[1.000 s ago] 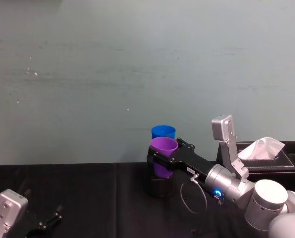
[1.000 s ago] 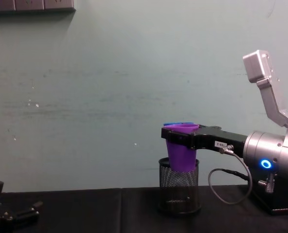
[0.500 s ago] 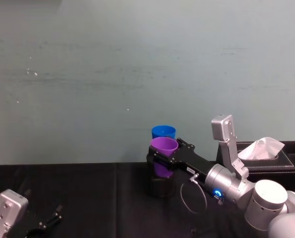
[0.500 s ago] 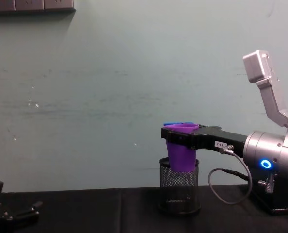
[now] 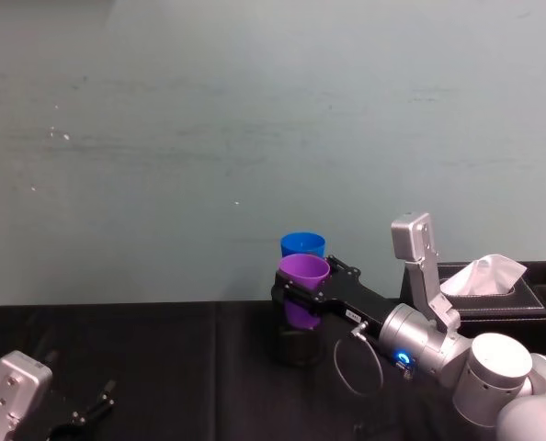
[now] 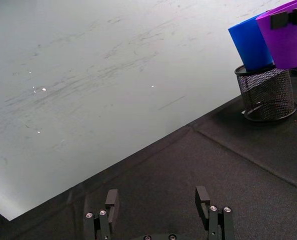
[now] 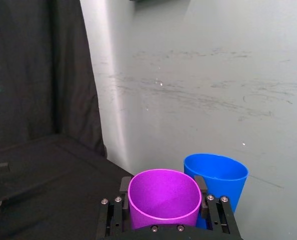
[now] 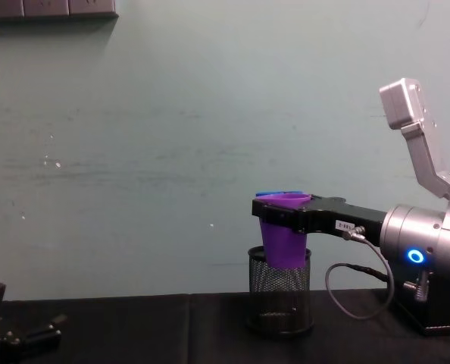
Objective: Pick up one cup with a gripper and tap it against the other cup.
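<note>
Two upright cups crowd mid-frame: the right end effector [image 5: 299,296] grips the purple cup [image 5: 304,274], with the blue cup [image 5: 302,244] just above it, perhaps touching; the left end effector [image 5: 91,409] sits open, lower-left.

Tabletop [image 8: 134,334] lies open left of holder [image 8: 280,303], blue cup [image 5: 302,244].
</note>
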Tool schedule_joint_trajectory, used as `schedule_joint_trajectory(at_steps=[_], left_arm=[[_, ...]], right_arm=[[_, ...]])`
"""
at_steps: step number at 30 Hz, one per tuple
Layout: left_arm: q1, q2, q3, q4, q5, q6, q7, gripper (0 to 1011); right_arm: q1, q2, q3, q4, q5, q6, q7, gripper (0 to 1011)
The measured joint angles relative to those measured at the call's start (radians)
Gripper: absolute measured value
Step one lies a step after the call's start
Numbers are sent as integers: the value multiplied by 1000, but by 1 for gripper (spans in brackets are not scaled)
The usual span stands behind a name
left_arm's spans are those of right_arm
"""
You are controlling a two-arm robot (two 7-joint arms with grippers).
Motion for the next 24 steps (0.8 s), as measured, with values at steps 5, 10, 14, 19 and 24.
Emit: schedule_joint_trajectory(at_steps=[5,10,14,19,24], left_arm=[[0,0,0,0,0,0,0,1000],[0,0,0,0,0,0,0,1000],[0,0,0,0,0,0,0,1000],[0,0,0,0,0,0,0,1000],[0,0,0,0,0,0,0,1000]], right_arm=[[0,0,0,0,0,0,0,755],[0,0,0,0,0,0,0,755],[0,0,3,2,0,-4,5,755],[-11,2,8,-11,0,-7,15,755],[-44,16,7,-75,0,16,17,755]])
